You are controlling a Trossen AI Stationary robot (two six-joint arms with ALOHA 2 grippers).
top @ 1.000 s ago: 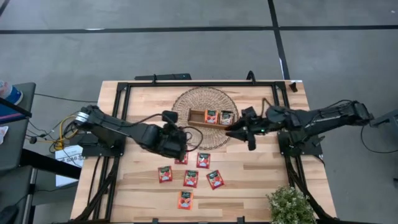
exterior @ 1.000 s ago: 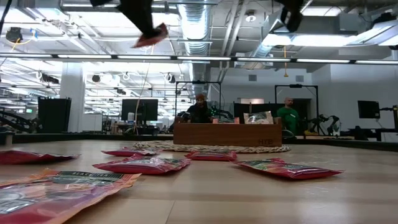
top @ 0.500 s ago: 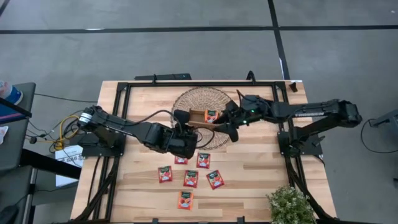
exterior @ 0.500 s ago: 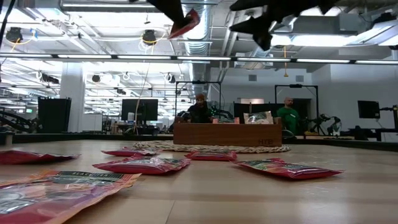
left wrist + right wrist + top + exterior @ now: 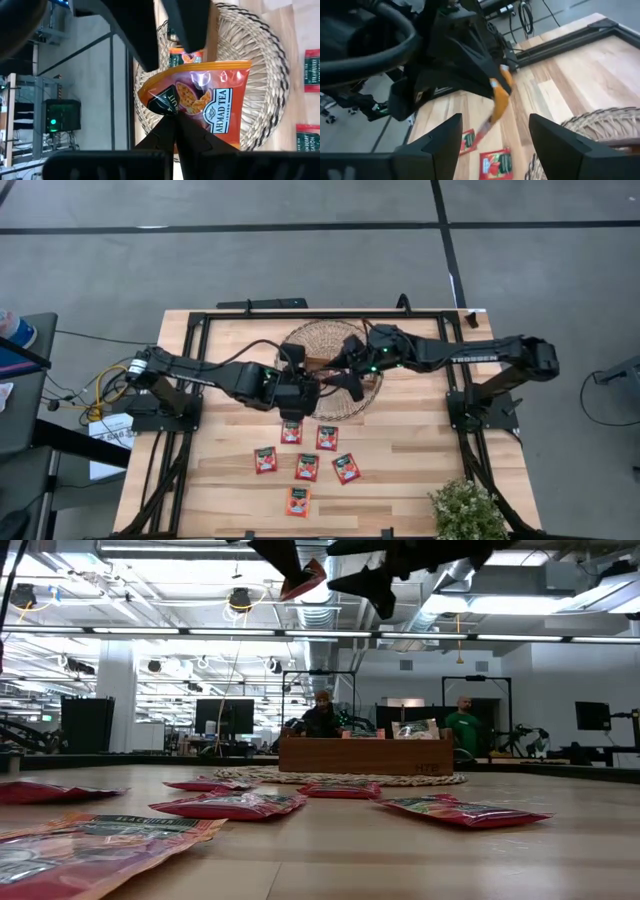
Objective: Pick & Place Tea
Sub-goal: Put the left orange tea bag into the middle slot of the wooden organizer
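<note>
I see the left gripper (image 5: 300, 392) raised above the desk (image 5: 400, 470) at the near-left edge of the woven mat (image 5: 375, 395), its jaws pinching one orange tea sachet (image 5: 200, 97) by a corner; the sachet hangs clear of the surface. Six red sachets (image 5: 307, 467) lie flat on the desk nearer than the mat. More sachets sit in the wooden tray (image 5: 365, 755) on the mat. To the right, the right gripper (image 5: 352, 375) hovers over the mat, jaws spread and holding nothing, facing the left one.
</note>
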